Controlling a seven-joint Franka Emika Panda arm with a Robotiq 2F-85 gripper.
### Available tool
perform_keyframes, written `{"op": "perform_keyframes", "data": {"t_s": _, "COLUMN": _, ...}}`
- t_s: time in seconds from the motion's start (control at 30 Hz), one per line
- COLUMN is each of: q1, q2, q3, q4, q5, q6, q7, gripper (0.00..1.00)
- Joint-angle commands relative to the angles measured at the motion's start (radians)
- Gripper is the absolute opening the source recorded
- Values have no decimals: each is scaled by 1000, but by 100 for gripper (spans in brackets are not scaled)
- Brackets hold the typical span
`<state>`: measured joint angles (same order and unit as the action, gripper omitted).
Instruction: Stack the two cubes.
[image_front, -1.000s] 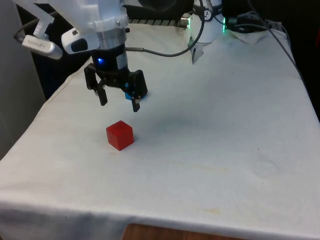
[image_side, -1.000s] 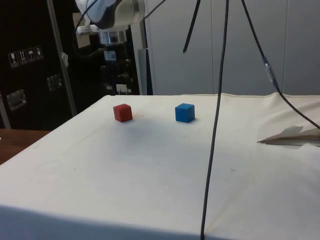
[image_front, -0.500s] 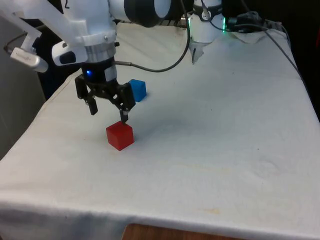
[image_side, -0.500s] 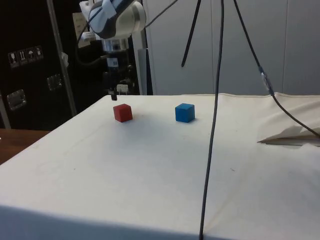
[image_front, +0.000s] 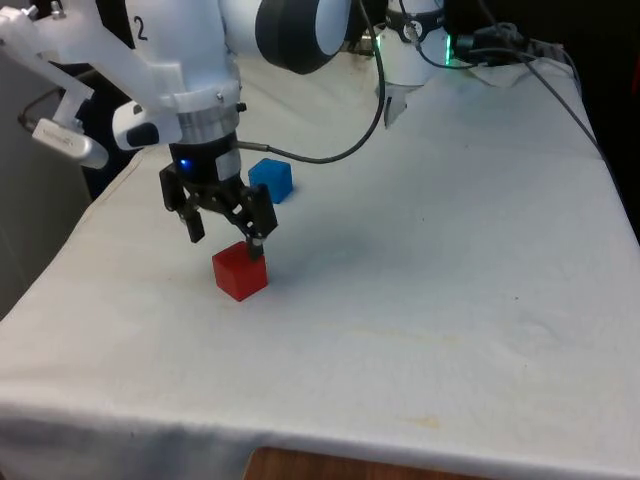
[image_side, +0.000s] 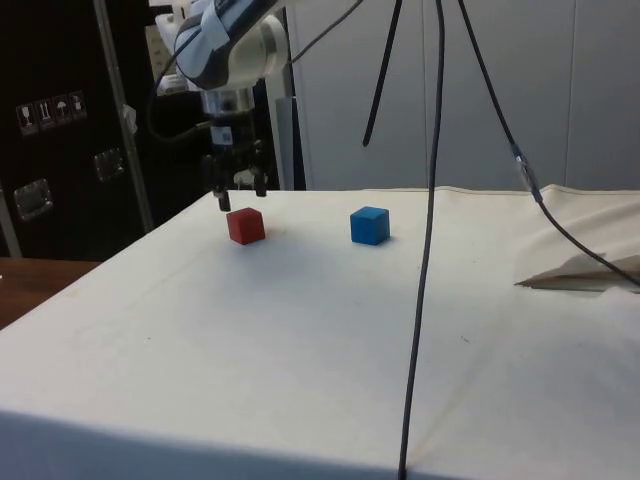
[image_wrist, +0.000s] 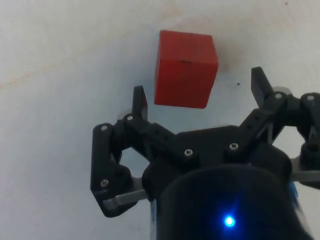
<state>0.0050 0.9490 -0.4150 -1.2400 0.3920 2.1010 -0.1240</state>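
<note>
gripper: black two-finger gripper (image_front: 226, 240) (image_side: 239, 198) (image_wrist: 199, 97), pointing down, well above the cloth; fingers spread wide, wider than the red cube, nothing between them, holding nothing
fingers: both fingertips at or just above the height of the cube's top, not down beside its side faces; wrist view shows a gap on both sides, no clear contact
finger vs cube, front view: the finger toward the front view's right (image_front: 256, 246) overlaps the cube's top back edge; touching or just above, cannot tell
finger vs cube, side view: both tips hang just above and slightly behind the cube top
red cube: (image_front: 239, 271) (image_side: 245, 225) (image_wrist: 185, 68) sits flat on the cloth, upright, directly below the gripper, about 5 o'clock from the gripper centre in front view
blue cube: (image_front: 271, 179) (image_side: 370, 225) flat on the cloth, apart from the red cube, at about 1 o'clock from it in front view; at 3 o'clock from it in side view; partly hidden by the gripper body in front view
stack state: cubes apart, both on the cloth, not stacked
arm: white arm (image_front: 170, 60) comes down from about 11 o'clock in front view over the red cube
table: white cloth (image_front: 430, 290) (image_side: 300, 340), some creases
cables: dark cables (image_side: 430, 200) hang across side view, well clear of both cubes
</note>
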Motion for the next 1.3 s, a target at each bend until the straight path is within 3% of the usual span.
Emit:
{"op": "perform_keyframes", "data": {"t_s": 0.0, "q1": 3, "q2": 3, "q3": 2, "q4": 1, "q5": 3, "q6": -1, "q7": 11, "gripper": 100}}
{"op": "perform_keyframes", "data": {"t_s": 0.1, "q1": 11, "q2": 4, "q3": 3, "q4": -4, "q5": 1, "q6": 0, "q7": 26, "gripper": 100}}
{"op": "perform_keyframes", "data": {"t_s": 0.43, "q1": 17, "q2": 9, "q3": 5, "q4": -9, "q5": 6, "q6": 0, "q7": 41, "gripper": 100}}
{"op": "perform_keyframes", "data": {"t_s": 0.73, "q1": 1, "q2": 38, "q3": 10, "q4": 7, "q5": 31, "q6": 2, "q7": 28, "gripper": 100}}
{"op": "perform_keyframes", "data": {"t_s": 0.77, "q1": 10, "q2": 27, "q3": 2, "q4": -5, "q5": 24, "q6": 4, "q7": 33, "gripper": 100}}
{"op": "perform_keyframes", "data": {"t_s": 0.8, "q1": 0, "q2": 44, "q3": 8, "q4": 10, "q5": 39, "q6": 1, "q7": 23, "gripper": 100}}
{"op": "perform_keyframes", "data": {"t_s": 1.0, "q1": 0, "q2": 55, "q3": 7, "q4": 15, "q5": 50, "q6": 0, "q7": 19, "gripper": 98}}
{"op": "perform_keyframes", "data": {"t_s": 1.1, "q1": 6, "q2": 51, "q3": 2, "q4": 8, "q5": 46, "q6": 5, "q7": 22, "gripper": 70}}
{"op": "perform_keyframes", "data": {"t_s": 1.13, "q1": 1, "q2": 56, "q3": 7, "q4": 15, "q5": 52, "q6": 0, "q7": 19, "gripper": 70}}
{"op": "perform_keyframes", "data": {"t_s": 1.2, "q1": 1, "q2": 56, "q3": 7, "q4": 15, "q5": 54, "q6": 0, "q7": 18, "gripper": 47}}
{"op": "perform_keyframes", "data": {"t_s": 1.23, "q1": 1, "q2": 56, "q3": 7, "q4": 14, "q5": 55, "q6": 0, "q7": 18, "gripper": 24}}
{"op": "perform_keyframes", "data": {"t_s": 1.27, "q1": 1, "q2": 57, "q3": 7, "q4": 14, "q5": 55, "q6": 0, "q7": 18, "gripper": 8}}
